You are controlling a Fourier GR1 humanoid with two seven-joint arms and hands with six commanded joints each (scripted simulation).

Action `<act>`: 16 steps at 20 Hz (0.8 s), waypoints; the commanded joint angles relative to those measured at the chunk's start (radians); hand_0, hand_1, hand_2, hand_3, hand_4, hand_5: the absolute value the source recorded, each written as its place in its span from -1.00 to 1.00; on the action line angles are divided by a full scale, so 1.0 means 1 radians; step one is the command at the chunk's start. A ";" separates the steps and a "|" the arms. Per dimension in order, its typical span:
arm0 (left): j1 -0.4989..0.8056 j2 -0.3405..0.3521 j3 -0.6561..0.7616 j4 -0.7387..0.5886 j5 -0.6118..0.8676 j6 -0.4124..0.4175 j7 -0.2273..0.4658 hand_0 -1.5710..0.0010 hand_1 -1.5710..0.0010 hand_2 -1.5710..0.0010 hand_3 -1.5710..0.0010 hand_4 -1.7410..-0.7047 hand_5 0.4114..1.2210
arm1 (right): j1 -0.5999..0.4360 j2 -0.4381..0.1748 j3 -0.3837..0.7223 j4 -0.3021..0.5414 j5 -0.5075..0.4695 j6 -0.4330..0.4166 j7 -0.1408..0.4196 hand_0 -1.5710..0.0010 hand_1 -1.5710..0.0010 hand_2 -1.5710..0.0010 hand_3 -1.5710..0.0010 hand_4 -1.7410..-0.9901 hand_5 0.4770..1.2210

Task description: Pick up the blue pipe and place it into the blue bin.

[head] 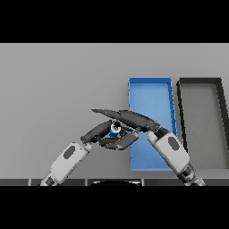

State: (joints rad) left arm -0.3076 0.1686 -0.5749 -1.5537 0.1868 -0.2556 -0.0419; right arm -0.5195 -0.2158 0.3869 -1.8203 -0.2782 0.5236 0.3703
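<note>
Nearest you, both hands meet just left of the blue bin (150, 96): the left hand (117, 142) cups the blue pipe (115, 132) from below, fingers curled around it, while the right hand (127, 117) lies straight-fingered above. Carry the pipe rightward, clear the bin's near wall, then release; the dark bin (200, 85) beyond isn't yours

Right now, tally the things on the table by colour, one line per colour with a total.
Blue: 2, the blue bin and the blue pipe
Black: 1, the black bin
Total: 3
</note>
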 commanded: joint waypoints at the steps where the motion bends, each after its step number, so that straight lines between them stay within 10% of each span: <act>1: 0.001 -0.003 -0.004 -0.001 0.002 -0.009 -0.007 -1.00 -0.99 -1.00 -0.78 -0.95 1.00 | -0.015 0.007 0.000 0.015 0.002 0.005 -0.004 0.93 0.89 0.85 0.94 0.26 -0.89; 5: -0.027 0.020 -0.035 -0.019 -0.131 0.053 0.037 -0.12 -0.06 -0.01 0.15 -0.75 1.00 | -0.061 0.025 0.018 0.050 -0.008 0.035 0.005 0.11 0.09 0.09 0.28 -0.23 -0.80; 9: 0.002 -0.022 -0.010 -0.015 -0.066 0.053 -0.028 -0.56 -0.54 -0.53 0.33 -0.90 0.95 | -0.051 0.050 0.024 0.053 -0.077 0.020 0.043 -0.54 -0.55 -0.55 -0.40 -0.34 -0.39; 12: 0.000 -0.023 0.005 -0.007 -0.041 0.038 -0.030 -0.77 -0.77 -0.76 0.30 -0.95 0.98 | -0.034 0.064 0.028 0.045 -0.027 0.003 -0.009 -0.77 -0.77 -0.77 -0.69 -0.25 0.29; 16: -0.019 -0.006 -0.013 -0.012 -0.065 0.055 -0.035 -0.91 -0.85 -0.90 0.33 -0.98 0.99 | -0.024 0.074 0.022 0.027 0.019 0.017 -0.040 -0.90 -0.91 -0.91 -0.87 -0.28 0.71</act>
State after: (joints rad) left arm -0.3278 0.1624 -0.5880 -1.5657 0.1213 -0.2013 -0.0836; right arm -0.5430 -0.1409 0.4084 -1.7929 -0.2614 0.5412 0.3331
